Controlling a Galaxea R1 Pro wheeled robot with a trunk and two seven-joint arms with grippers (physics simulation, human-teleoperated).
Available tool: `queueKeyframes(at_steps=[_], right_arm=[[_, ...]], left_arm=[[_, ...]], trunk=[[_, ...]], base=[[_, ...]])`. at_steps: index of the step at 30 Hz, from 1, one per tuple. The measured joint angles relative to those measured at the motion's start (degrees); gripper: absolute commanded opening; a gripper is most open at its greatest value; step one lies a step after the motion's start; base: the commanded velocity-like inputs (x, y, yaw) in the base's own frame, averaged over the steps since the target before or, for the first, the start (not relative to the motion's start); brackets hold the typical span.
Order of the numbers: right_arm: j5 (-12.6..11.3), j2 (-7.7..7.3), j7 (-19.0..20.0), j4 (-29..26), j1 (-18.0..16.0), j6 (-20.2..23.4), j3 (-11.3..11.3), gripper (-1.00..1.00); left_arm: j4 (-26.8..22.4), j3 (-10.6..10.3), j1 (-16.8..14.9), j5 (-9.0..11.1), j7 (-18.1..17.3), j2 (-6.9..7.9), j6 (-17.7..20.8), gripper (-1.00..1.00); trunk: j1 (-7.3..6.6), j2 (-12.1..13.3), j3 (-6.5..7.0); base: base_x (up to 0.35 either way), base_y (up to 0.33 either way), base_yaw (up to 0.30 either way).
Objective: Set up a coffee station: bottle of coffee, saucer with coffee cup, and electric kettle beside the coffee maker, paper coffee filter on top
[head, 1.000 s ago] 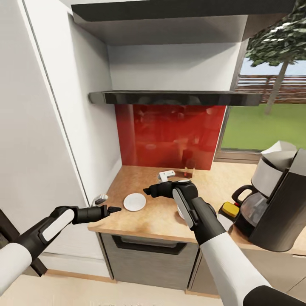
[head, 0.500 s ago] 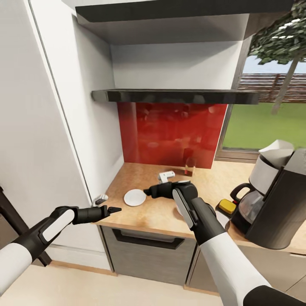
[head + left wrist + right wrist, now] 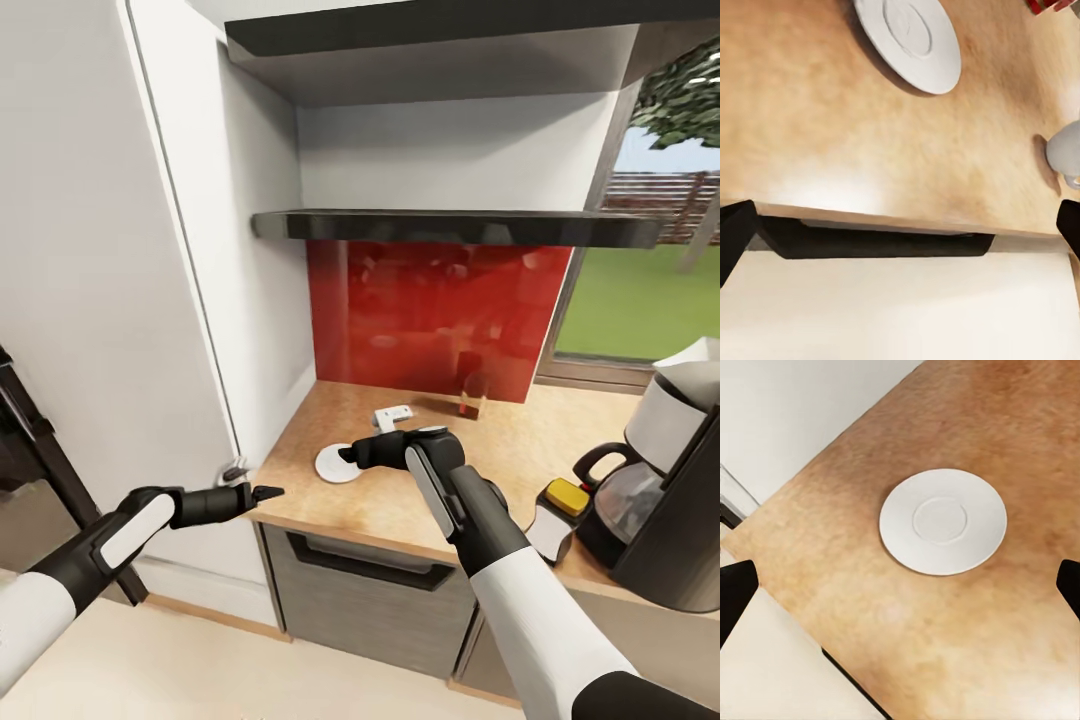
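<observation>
Right now the saucer [image 3: 339,463] is what your next move turns on: a flat, round white plate lying on the wooden countertop [image 3: 520,440], near its left front corner and well apart from the coffee maker [image 3: 670,480] at the far right. Your right gripper [image 3: 347,454] hangs just above and beside the saucer, pointing leftward across the counter, so the plate sits almost directly under its tips; from the right wrist camera the saucer [image 3: 943,521] lies centered between the two dark fingers [image 3: 735,589], which are spread wide with nothing held. Your left gripper [image 3: 268,492] hovers off the counter's front edge, a little farther from the plate; its wrist view shows the saucer [image 3: 909,41] across the counter and its fingers likewise spread apart and empty. Being round, the saucer has no long axis to align with. By my judgement, the right arm is the nearer one.
</observation>
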Motion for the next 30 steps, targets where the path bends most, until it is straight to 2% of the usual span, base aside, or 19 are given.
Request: queueKeyframes(at_steps=[1,2,3,5,7,13,30], right_arm=[[0.00,0.00,0.00,0.00,0.00,0.00,0.00,1.00],[-0.01,0.00,0.00,-0.01,0.00,-0.01,0.00,1.00],[-0.02,0.00,0.00,-0.01,0.00,-0.02,0.00,1.00],[-0.01,0.00,0.00,-0.01,0.00,-0.06,0.00,1.00],[0.01,0.00,0.00,-0.01,0.00,-0.02,-0.05,1.00],[0.04,0.00,0.12,1.41,0.00,-0.14,-0.09,1.00],[-0.02,-0.59,0.54,2.19,0.00,-0.17,0.19,1.00]], left_arm=[[0.12,0.00,0.00,0.03,0.01,-0.02,-0.79,1.00],[0.35,-0.04,0.03,0.15,0.04,-0.10,-3.71,1.00],[0.39,-0.05,0.14,0.21,0.09,-0.13,-4.86,1.00],[0.20,-0.03,1.89,0.48,0.69,-0.49,-9.62,1.00],[0.03,0.07,2.91,1.78,1.08,-1.15,-11.66,1.00],[0.43,0.32,3.46,5.71,1.49,-2.25,-13.76,1.00],[0.60,0.53,5.55,6.21,1.62,-2.29,-14.28,1.00]], trunk=[[0.00,0.00,0.00],[0.00,0.00,0.00],[0.00,0.00,0.00],[0.00,0.00,0.00],[0.00,0.00,0.00],[0.00,0.00,0.00],[0.00,0.00,0.00]], base=[[0.000,0.000,0.033],[0.000,0.000,0.026],[0.000,0.000,0.013],[0.000,0.000,0.007],[0.000,0.000,0.003],[0.000,0.000,0.000],[0.092,0.000,0.000]])
